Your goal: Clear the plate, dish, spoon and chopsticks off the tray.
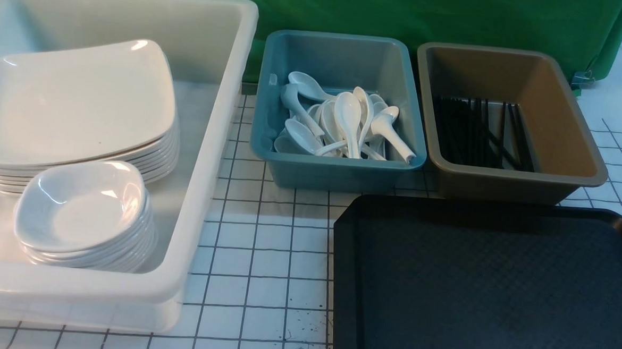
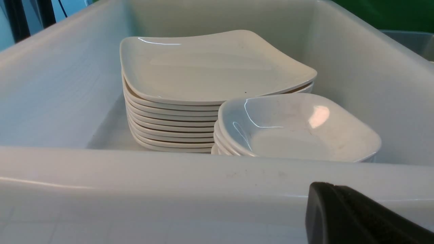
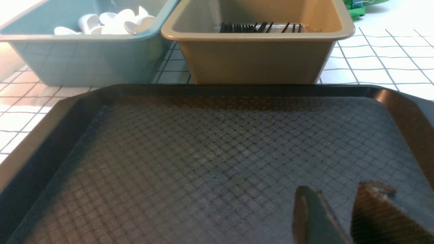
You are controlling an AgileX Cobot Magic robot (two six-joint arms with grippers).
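Left gripper clenched on nothing, outside the white tub holding plate and dish stacks. Spoons in the blue bin, chopsticks in the brown bin. Tray bare; right gripper parted, empty above it. Best simply lifted straight clear of rims.
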